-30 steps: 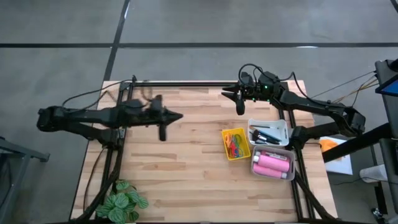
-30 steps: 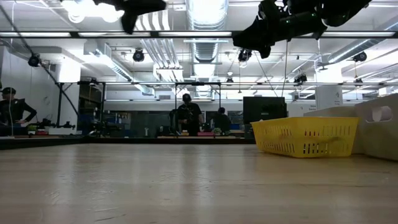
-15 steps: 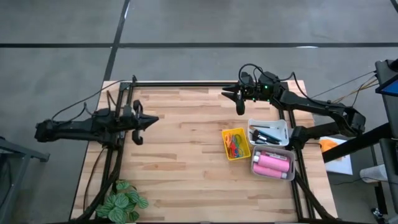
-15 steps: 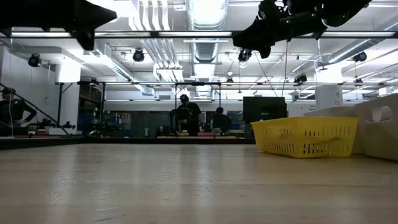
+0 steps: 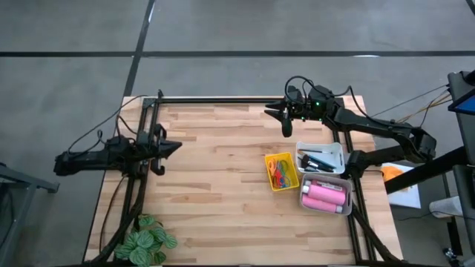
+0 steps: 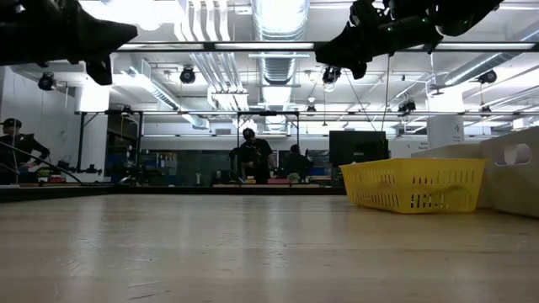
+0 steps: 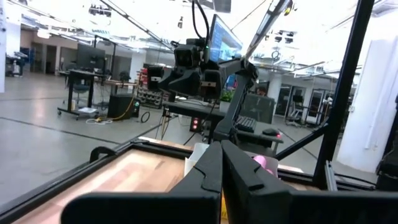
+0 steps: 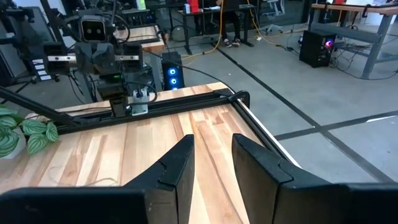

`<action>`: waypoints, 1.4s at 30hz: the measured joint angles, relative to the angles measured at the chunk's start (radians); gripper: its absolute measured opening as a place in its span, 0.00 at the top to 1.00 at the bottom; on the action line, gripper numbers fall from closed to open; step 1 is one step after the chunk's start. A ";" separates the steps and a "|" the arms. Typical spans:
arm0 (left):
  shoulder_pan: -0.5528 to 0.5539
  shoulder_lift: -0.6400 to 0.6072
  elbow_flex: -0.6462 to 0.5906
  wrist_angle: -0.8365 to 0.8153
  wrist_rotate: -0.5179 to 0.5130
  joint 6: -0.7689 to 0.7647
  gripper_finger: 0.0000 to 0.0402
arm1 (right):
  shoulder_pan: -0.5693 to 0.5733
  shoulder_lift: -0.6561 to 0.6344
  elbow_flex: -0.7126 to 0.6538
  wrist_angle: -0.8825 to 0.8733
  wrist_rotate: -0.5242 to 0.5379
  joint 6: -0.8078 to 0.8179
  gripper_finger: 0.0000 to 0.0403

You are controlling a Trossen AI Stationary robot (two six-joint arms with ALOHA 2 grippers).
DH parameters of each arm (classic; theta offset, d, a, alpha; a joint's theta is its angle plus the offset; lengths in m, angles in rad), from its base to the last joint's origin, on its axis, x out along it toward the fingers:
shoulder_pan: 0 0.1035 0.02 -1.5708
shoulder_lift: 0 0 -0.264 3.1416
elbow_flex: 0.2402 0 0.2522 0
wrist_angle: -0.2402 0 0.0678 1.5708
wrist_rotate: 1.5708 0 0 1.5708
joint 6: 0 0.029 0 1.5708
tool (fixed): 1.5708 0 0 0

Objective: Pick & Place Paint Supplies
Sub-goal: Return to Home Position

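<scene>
High view: the job is judged all but done. The scissors (image 5: 280, 172) are seen inside the yellow bin (image 5: 267, 167). The brushes (image 5: 318, 161) are laid in the white tray (image 5: 342, 152) just beside the bin, on the right arm's side. The pink bottles (image 5: 324, 195) are packed in a second tray (image 5: 303, 194) next to it, by the bin's corner. No loose supplies are seen on the bare desk (image 5: 223, 200), so only parking of the arms is judged left.

The left arm (image 5: 104, 156) is folded back and level, well apart from the bin. The left pincer (image 7: 222, 149) is closed finger to finger with nothing held, and is aimed toward the bin. The right arm (image 5: 371, 124) is stretched out and raised. The right pincer (image 8: 212, 146) is held near the bin, past its far side, with the fingers parted by a narrow gap and nothing between them. The plant (image 5: 147, 241) is seen well apart from the bin.
</scene>
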State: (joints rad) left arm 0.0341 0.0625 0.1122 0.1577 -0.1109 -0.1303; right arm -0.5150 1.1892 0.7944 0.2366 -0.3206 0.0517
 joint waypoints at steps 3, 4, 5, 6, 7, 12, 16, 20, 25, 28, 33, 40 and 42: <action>0.000 -0.030 -0.019 -0.007 0.005 0.000 1.00 | 0.000 0.000 0.000 0.000 0.000 0.000 0.73; 0.000 -0.038 -0.022 -0.011 0.007 0.000 1.00 | 0.000 0.000 0.000 0.000 0.000 0.000 0.73; 0.000 -0.046 -0.022 -0.023 0.007 0.001 1.00 | 0.000 0.000 0.000 0.000 0.000 0.000 0.73; 0.000 -0.053 -0.022 -0.037 0.007 0.001 1.00 | 0.000 0.000 0.000 0.000 0.000 0.000 0.73; 0.000 -0.058 -0.022 -0.051 0.007 0.001 1.00 | 0.000 0.000 0.000 0.000 0.000 0.000 0.73; 0.000 -0.063 -0.022 -0.085 0.007 0.011 1.00 | 0.000 0.000 0.000 0.000 0.000 0.000 0.73; 0.000 -0.063 -0.022 -0.092 0.007 0.036 1.00 | 0.000 0.000 0.000 0.000 0.000 0.000 0.73; 0.000 -0.063 -0.023 -0.090 0.007 0.055 1.00 | 0.000 0.000 0.000 0.000 0.000 0.000 0.73; 0.000 -0.063 -0.086 -0.045 0.007 0.055 1.00 | 0.000 0.000 0.000 0.000 0.000 0.000 0.73; 0.000 -0.062 -0.108 -0.018 0.008 0.053 1.00 | 0.000 0.000 0.000 -0.001 0.000 0.000 0.73; 0.000 -0.061 -0.109 -0.018 0.007 0.077 1.00 | 0.000 0.000 0.000 0.000 0.000 0.000 0.73; 0.000 -0.060 -0.109 -0.124 0.008 0.072 1.00 | 0.000 0.000 0.000 0.000 0.000 0.000 0.73; 0.000 -0.057 -0.109 -0.126 0.009 0.073 1.00 | 0.000 0.000 0.000 0.000 0.000 0.000 0.73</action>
State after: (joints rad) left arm 0.0338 0.0058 0.0032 0.0322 -0.1023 -0.0576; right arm -0.5151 1.1892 0.7944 0.2363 -0.3210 0.0513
